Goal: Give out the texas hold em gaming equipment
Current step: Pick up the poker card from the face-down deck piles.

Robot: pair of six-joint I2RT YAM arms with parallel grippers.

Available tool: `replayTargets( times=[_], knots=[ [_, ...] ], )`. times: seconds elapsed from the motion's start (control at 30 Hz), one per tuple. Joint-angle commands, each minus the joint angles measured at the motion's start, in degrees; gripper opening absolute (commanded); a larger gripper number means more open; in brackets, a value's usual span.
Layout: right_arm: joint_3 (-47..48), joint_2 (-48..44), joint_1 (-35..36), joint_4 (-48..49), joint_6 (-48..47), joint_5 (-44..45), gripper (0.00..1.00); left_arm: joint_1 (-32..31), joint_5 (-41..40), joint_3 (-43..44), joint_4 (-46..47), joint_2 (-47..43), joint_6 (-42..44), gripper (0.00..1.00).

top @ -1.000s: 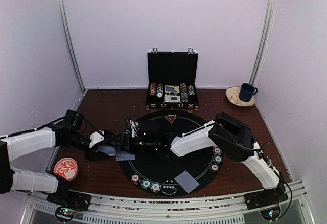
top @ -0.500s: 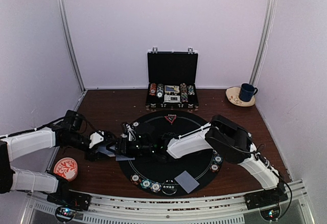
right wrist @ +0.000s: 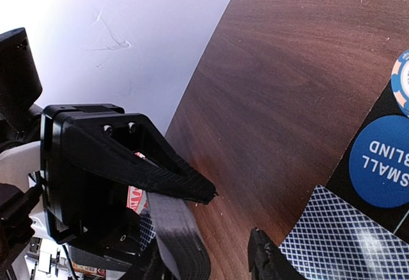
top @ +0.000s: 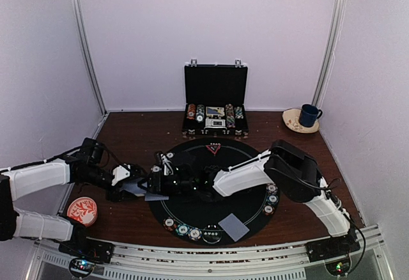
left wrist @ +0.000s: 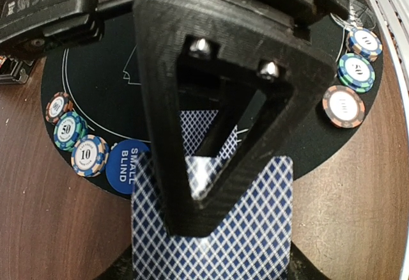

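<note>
My left gripper [top: 136, 186] is shut on a deck of blue-diamond-backed cards [left wrist: 262, 229], held just above the left rim of the round black mat [top: 211, 211]. In the left wrist view its upper finger [left wrist: 185, 216] presses on top of the deck. My right gripper [top: 157, 180] is open right beside the deck; in the right wrist view [right wrist: 208, 268] the deck's grey edge [right wrist: 182, 235] lies next to its left finger. One card [right wrist: 348, 245] lies face down on the mat's edge under them. A blue SMALL BLIND button [left wrist: 128, 162] sits beside it. Another card [top: 233, 226] lies at the mat's front.
Striped chips sit along the mat's front [top: 185, 230] and right edge [top: 271, 200], and a red triangle marker [top: 214, 148] at its far edge. An open black briefcase [top: 215, 91] stands behind. A red-and-white dish [top: 82, 210] is front left, a blue mug [top: 310, 115] back right.
My right gripper has moved a little left and down, closer to the deck in the left gripper. The left gripper and the cards on the mat have stayed put.
</note>
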Motion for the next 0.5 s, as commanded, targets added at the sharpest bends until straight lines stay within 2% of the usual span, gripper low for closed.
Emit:
replayTargets(
  times=[0.0,0.4,0.47],
  knots=[
    [-1.7,-2.6,-1.1,-3.0,-1.2,2.5,0.38,0.2,2.4,0.3,1.0,0.3,0.9,0.1],
    [-4.7,-5.9,-0.9,-0.8,-0.8,0.8,0.03,0.2,1.9,0.2,1.6,1.1,0.9,0.1],
    [-5.8,-6.9,-0.8,0.4,-0.5,0.1,0.0,0.2,1.8,0.3,1.6,1.2,0.7,0.1]
  ],
)
